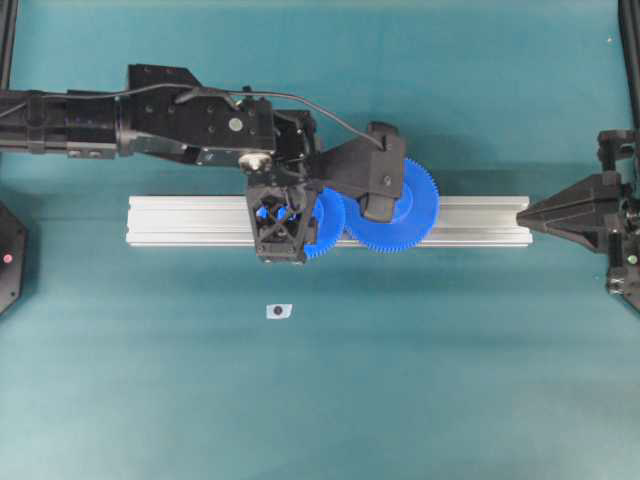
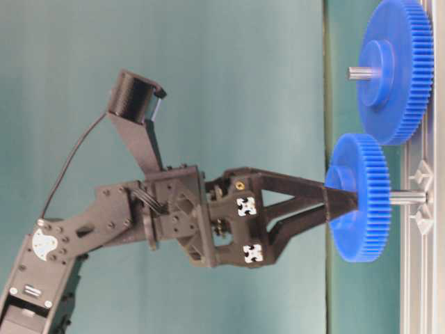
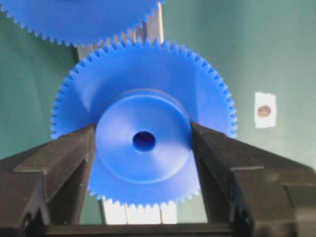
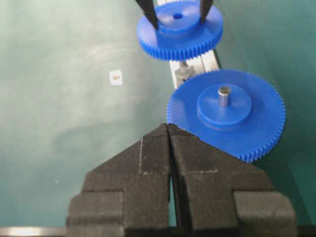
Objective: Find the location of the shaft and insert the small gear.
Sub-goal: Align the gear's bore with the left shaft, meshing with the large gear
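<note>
Item: small gear (image 2: 361, 198), blue plastic, toothed, raised hub with dark centre hole; grasped at the hub by the left claw (image 3: 143, 143), one finger pressed to each side of the hub. Position: on the shaft (image 2: 407, 197), a thin grey pin standing up from the rail (image 1: 190, 220); in the table-level view the pin enters the gear's underside, and bare pin shows between gear and rail, so the gear reads as threaded on but not yet seated. Neighbour: large gear (image 4: 227, 113), just beside the small gear along the rail, already on its own pin; the two rims nearly meet. Handling note, as judgement: keep the gear's face level with the rail and the hole in line with the pin, press straight along the pin without tilt, and let the teeth fall into the large gear's teeth rather than ride on top of them; release only once it sits low. Right claw (image 4: 169, 129): clenched on nothing, parked well apart beyond the rail's far end. Surface: teal desk (image 1: 450, 380), matt; a small white tag with dark dot (image 1: 279, 311) lies near the rail.
</note>
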Controlling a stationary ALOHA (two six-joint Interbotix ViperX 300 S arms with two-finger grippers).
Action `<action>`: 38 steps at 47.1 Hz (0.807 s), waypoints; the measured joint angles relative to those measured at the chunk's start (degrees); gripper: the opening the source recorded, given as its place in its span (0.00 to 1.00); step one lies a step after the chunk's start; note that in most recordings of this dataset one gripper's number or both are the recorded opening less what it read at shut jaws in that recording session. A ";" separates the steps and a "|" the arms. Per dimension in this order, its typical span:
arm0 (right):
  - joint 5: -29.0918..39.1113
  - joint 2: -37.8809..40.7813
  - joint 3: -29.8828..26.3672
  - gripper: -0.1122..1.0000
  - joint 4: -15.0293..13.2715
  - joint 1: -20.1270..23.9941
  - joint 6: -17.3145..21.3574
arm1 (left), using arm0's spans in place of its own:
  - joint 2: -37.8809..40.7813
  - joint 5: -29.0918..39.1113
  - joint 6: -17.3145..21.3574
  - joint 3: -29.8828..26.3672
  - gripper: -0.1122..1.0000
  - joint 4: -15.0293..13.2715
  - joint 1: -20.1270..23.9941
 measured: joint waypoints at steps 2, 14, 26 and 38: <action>0.00 0.00 0.00 0.10 0.00 -0.09 0.00 | 0.09 -0.18 0.00 0.18 0.68 0.00 0.00; 0.00 0.00 0.00 0.10 0.09 0.00 0.00 | 0.18 0.00 0.00 -0.44 0.68 0.00 0.00; -0.09 0.00 0.00 0.10 0.00 -0.09 0.00 | 0.35 0.35 0.00 -1.23 0.68 0.00 0.00; -0.09 0.00 0.00 0.10 0.00 0.00 0.00 | 0.26 0.53 -0.35 -1.32 0.68 0.00 0.00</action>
